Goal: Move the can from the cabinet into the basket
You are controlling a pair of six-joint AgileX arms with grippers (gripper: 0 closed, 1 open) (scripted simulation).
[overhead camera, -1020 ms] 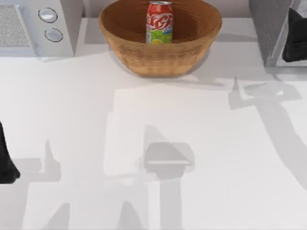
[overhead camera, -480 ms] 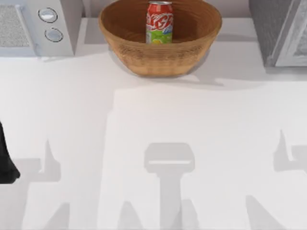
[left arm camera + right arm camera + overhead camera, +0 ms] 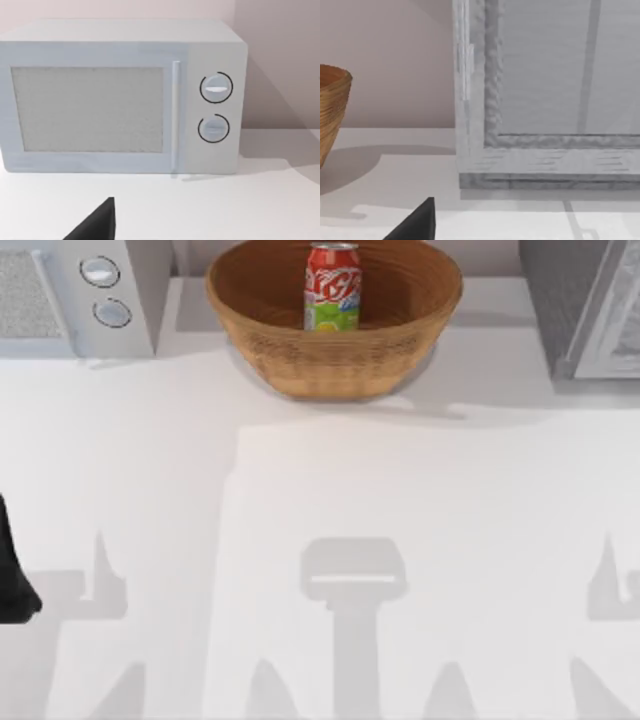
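My left arm [image 3: 14, 575] sits parked at the table's left edge; I can't tell its grip. The can [image 3: 332, 287] stands upright inside the basket [image 3: 335, 360], the cabinet [image 3: 585, 305] at far right.

The can [image 3: 333, 287] stands upright in the basket [image 3: 334, 355] at the table's [image 3: 320, 540] far middle, between the microwave [image 3: 75, 300] at left and the cabinet [image 3: 585, 305] at right.
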